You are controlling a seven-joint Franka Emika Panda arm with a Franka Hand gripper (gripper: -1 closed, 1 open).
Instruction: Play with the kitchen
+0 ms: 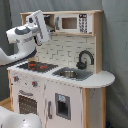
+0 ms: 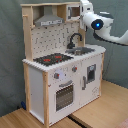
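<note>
Reaching up at the shelf of the white and light-wood toy kitchen (image 1: 75,85), the claw (image 1: 46,22), its fingers unreadable, is seemingly moving away from the small white microwave (image 1: 74,22) beside it.

White arm (image 1: 22,37) raised high, elbow bent, wrist (image 2: 96,22) up top with its blue light showing; the gripper's end is hidden.
</note>
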